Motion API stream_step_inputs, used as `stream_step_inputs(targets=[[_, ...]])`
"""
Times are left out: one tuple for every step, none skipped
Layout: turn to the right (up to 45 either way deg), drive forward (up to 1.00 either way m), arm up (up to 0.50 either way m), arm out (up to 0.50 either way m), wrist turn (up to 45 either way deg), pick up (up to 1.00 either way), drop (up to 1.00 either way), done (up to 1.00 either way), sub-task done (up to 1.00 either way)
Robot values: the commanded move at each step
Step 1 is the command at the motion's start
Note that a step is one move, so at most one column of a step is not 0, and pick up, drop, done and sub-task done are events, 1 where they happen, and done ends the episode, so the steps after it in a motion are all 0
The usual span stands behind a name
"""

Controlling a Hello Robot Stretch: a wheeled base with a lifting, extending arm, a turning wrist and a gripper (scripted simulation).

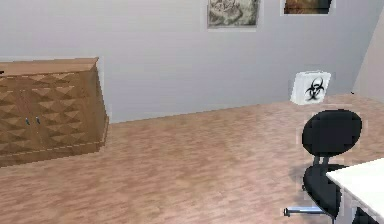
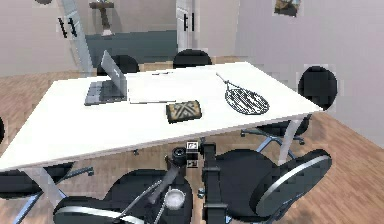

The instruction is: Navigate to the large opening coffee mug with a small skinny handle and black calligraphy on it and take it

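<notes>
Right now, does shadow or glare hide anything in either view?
Forward view: even light, the wooden cabinet and black chair read clearly. Arm side view: the white table is bright without glare, the laptop plain on it; below its edge the dark gripper merges with dark chairs, so its far end is unclear.

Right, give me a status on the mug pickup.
Done: the robot stands alongside the white table, with laptop and tennis racket on it. In hand: the gripper is at the table's near edge; whether it holds anything cannot be told. Left: a pale round shape near it may be the mug; taking it is unconfirmed.
</notes>
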Motion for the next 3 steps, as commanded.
stream_step_inputs(targets=[[0.0, 0.0, 0.0, 0.0, 45.0, 0.0, 0.0, 0.0, 0.0], [0.0, 0.0, 0.0, 0.0, 45.0, 0.0, 0.0, 0.0, 0.0], [0.0, 0.0, 0.0, 0.0, 27.0, 0.0, 0.0, 0.0, 0.0]])
